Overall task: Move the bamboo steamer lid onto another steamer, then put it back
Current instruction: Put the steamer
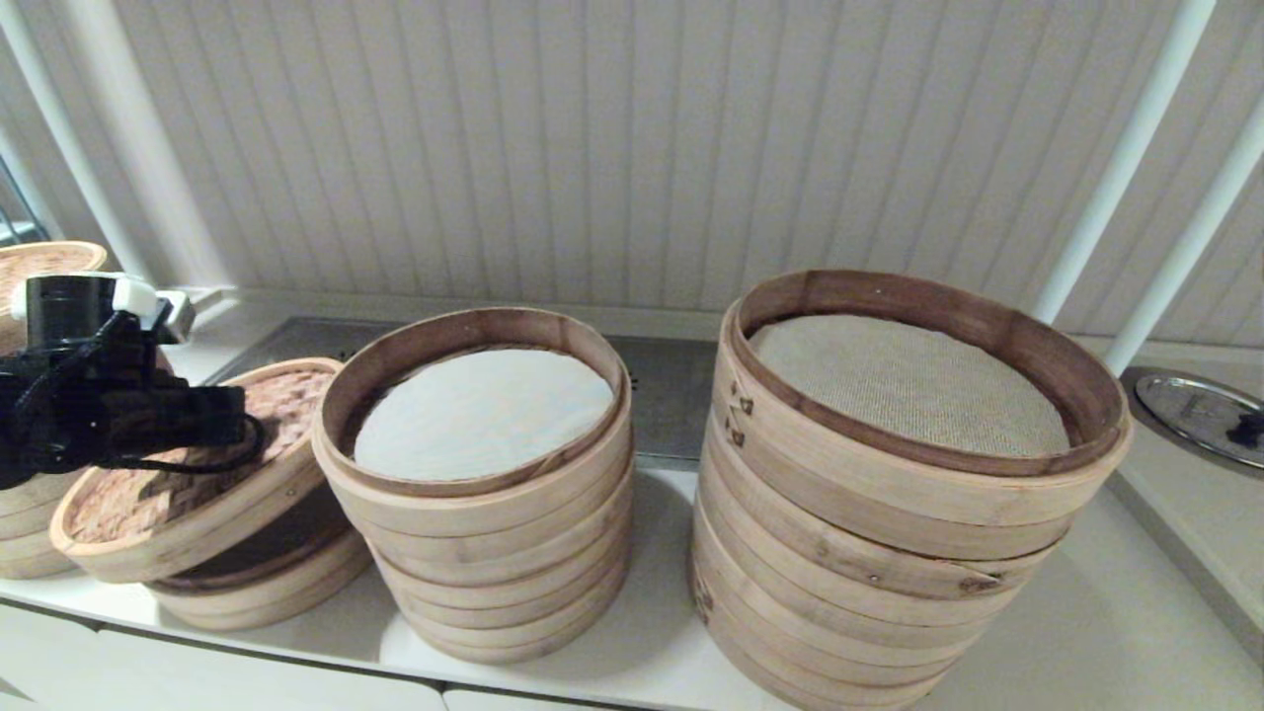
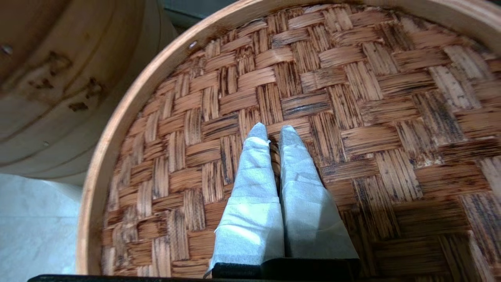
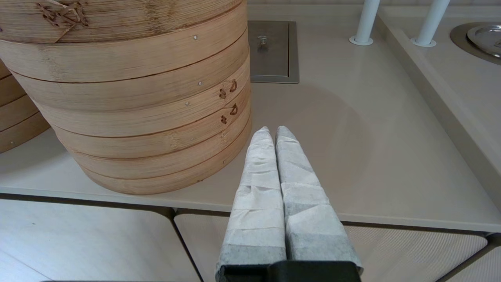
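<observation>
- Right now the bamboo steamer lid [image 1: 188, 474] hangs tilted at the left of the counter, over the low two-ring steamer [image 1: 267, 578], with one edge higher than the other.
- Your left gripper [image 2: 274, 135] has its taped fingers [image 2: 250, 184] pinched nearly together at the lid's centre, seemingly on the small loop handle, which is mostly hidden between them.
- Expect the lid to swing or slip: a thin loop held at one point lets it pivot.
- Watch the raised edge: it sits just beside the medium stack with the white liner [image 1: 479, 474], and could clip that rim on the way over.
- Your right gripper [image 3: 272, 131] is clenched on nothing, parked beside the tall stack [image 3: 129, 90].
</observation>
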Motion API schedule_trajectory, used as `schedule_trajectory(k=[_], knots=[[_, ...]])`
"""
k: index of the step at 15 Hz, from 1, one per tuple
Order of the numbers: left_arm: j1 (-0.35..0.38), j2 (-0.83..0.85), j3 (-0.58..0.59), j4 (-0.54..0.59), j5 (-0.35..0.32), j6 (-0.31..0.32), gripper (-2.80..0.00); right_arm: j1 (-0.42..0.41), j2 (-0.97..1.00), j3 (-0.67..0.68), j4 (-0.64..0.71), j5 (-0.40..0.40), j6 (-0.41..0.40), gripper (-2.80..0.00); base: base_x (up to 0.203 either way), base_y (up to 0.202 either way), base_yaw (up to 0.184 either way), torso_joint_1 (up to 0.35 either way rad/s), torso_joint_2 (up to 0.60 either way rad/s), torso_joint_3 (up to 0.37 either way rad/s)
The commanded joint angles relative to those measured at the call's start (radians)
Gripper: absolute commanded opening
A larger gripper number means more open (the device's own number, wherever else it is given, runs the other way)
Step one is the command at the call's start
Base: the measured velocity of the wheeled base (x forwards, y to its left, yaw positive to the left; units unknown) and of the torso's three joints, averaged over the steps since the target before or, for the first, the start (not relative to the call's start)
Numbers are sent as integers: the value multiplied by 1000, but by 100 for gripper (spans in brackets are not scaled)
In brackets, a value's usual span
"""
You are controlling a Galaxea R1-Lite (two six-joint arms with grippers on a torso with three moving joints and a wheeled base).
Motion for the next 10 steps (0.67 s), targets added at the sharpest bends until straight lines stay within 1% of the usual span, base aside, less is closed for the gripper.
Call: schedule_trajectory(k=[1, 6, 10], knots=[[0, -10, -9, -2, 4, 2, -280, 0, 0, 2, -1, 0, 0, -280, 0, 0, 0, 0, 0, 0], [31, -3, 1, -3, 0, 1, -280, 0, 0, 2, -1, 0, 0, -280, 0, 0, 0, 0, 0, 0], [33, 13, 1, -18, -1, 1, -280, 0, 0, 2, -1, 0, 0, -280, 0, 0, 0, 0, 0, 0]])
